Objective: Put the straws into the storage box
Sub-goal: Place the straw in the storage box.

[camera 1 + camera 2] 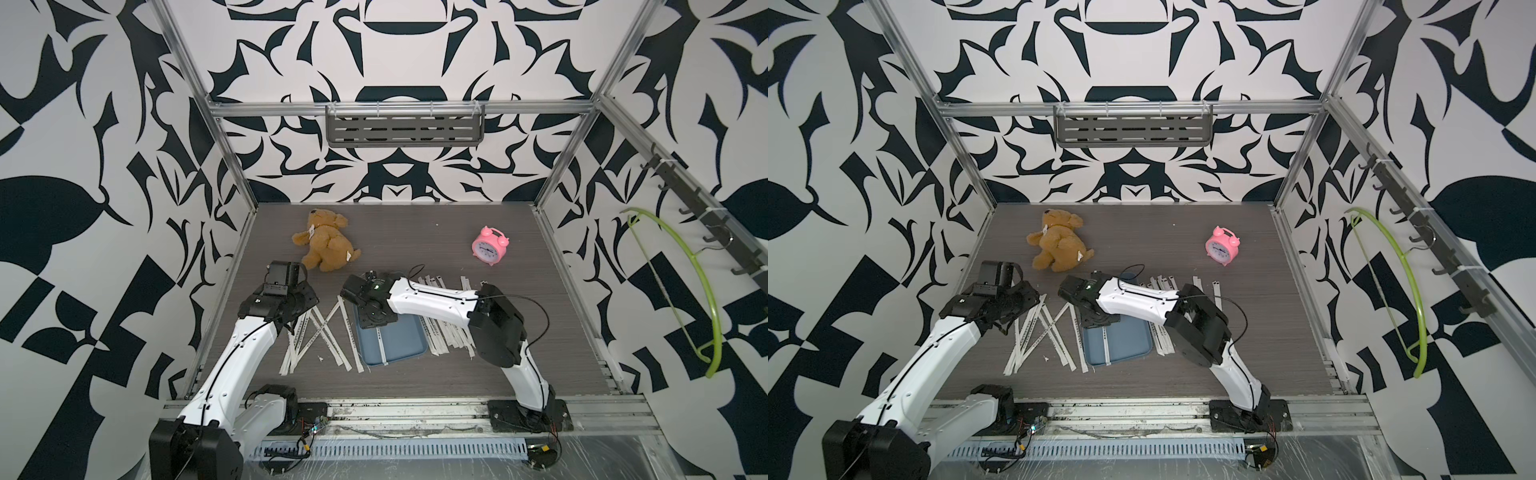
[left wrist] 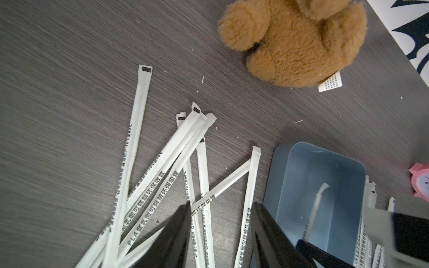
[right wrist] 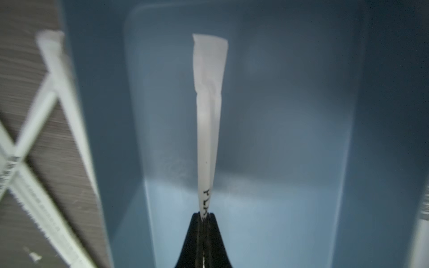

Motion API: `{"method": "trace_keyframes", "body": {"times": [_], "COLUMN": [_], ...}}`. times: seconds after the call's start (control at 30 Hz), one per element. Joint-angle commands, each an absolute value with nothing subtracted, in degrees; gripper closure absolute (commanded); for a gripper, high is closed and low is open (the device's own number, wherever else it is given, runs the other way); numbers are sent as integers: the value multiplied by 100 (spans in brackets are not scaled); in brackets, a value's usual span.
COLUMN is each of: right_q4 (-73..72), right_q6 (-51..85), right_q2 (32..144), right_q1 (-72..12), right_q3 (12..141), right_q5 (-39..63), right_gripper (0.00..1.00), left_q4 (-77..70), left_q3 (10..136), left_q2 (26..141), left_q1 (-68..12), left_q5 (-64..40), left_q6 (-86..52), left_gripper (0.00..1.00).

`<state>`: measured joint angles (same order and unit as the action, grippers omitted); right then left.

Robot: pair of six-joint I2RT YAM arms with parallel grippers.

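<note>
The held straw (image 1: pixel 380 347) reaches the storage box's (image 1: pixel 405 345) near rim; released so, it may tip out. My right gripper (image 3: pixel 203 214) pinches its far end. My left gripper (image 2: pixel 221 206), jaws apart over the loose straws (image 2: pixel 162 167), could snag several.

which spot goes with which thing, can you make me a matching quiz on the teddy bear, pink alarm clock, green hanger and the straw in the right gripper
Things:
1 teddy bear
2 pink alarm clock
3 green hanger
4 held straw

Places:
a on the hook rail
b back left of the table
c over the storage box, in the shut right gripper
d back right of the table

Pairs: 1-b; 2-d; 3-a; 4-c
</note>
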<state>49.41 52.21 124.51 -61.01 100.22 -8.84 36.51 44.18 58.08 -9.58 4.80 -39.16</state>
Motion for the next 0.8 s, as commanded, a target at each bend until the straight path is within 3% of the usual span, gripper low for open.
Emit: {"method": "trace_keyframes", "body": {"times": [0.0,0.77], "right_q4": [5007,5483], "right_q6": [5482,5077], "right_q2": [12444,13290], "right_q1": [-6091,-6225], "right_q3": [10405,11373], "right_q5": [-740,-76], "right_gripper": [98,92], "left_q4": [3599,3050], "left_q3": [4283,3976], "left_q2": [5737,6047], "left_q1": [-932,-932], "left_q5": [266,-454], "left_q6": [-3823,-3964], "left_gripper": [52,56]}}
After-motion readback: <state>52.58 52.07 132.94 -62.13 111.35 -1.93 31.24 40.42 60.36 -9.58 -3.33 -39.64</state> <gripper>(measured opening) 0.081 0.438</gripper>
